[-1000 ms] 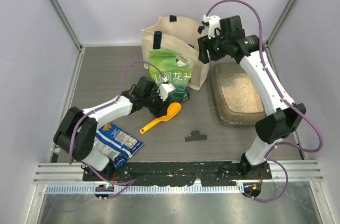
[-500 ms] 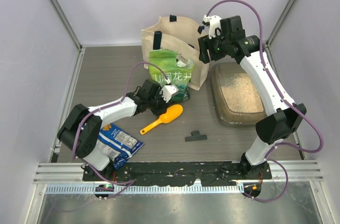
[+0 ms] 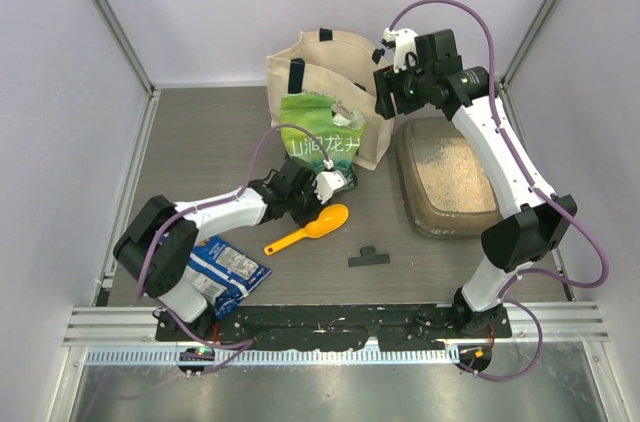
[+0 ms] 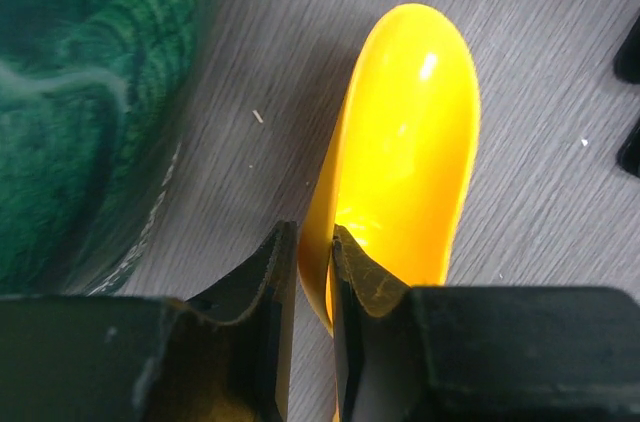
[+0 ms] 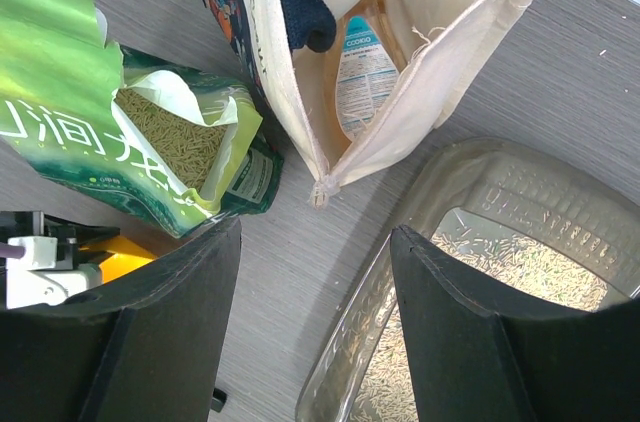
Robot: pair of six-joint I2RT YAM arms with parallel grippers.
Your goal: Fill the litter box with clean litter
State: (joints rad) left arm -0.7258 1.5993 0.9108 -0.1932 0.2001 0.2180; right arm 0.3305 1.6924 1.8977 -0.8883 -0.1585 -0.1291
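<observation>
The litter box (image 3: 406, 174) lies at the right of the table with a thin layer of pale clean litter (image 3: 455, 177) in it. In the right wrist view its clear wall (image 5: 470, 177) and litter (image 5: 520, 277) show at the lower right. A yellow scoop (image 3: 306, 227) lies on the table in front of the green pouch (image 3: 320, 142). My left gripper (image 4: 313, 232) is shut on the side rim of the scoop's bowl (image 4: 410, 142). My right gripper (image 5: 315, 232) hangs open and empty, high between the tote bag and the box. The pouch (image 5: 60, 142) stands open, with granules (image 5: 165, 137) inside.
A cream tote bag (image 3: 330, 67) with bottles inside stands behind the pouch. A blue snack bag (image 3: 222, 270) lies at the near left by the left arm's base. A small black clip (image 3: 368, 258) lies in front of the scoop.
My left gripper slid right to the scoop's bowl and closed on its rim, and the scoop shifted a little. The right arm has not moved.
</observation>
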